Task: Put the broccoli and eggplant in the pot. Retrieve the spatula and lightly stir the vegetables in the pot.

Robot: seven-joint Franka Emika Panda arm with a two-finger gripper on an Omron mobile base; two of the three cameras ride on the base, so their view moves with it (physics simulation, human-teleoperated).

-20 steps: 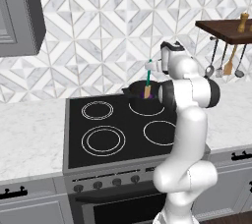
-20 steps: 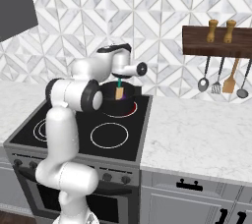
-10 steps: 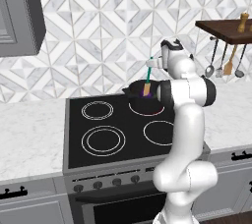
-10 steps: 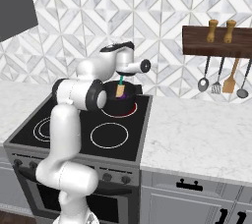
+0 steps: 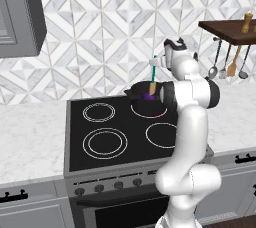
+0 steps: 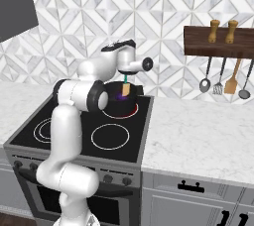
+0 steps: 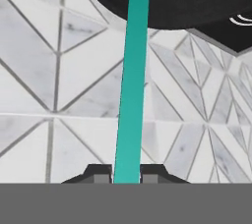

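Observation:
My gripper (image 5: 156, 62) (image 6: 126, 73) (image 7: 126, 177) is shut on the thin teal handle of the spatula (image 5: 153, 75) (image 6: 125, 78) (image 7: 132, 95). The spatula hangs down with its yellow-orange blade (image 5: 152, 88) (image 6: 126, 89) inside the black pot (image 5: 140, 94) (image 6: 117, 105) (image 7: 197, 2). The pot stands on the stove's back right burner. A purple patch of eggplant (image 5: 148, 97) (image 6: 120, 96) shows in the pot beside the blade. The broccoli is hidden.
The black stovetop (image 5: 115, 137) (image 6: 74, 131) has free burners in front and to the left. The tiled backsplash (image 7: 59, 95) is close behind the pot. Long-handled utensils (image 5: 229, 63) (image 6: 224, 79) hang under a wooden shelf (image 6: 218, 47) to the right. White counters flank the stove.
The hand and the spatula blade have shifted slightly inside the pot. The grip on the handle is unchanged.

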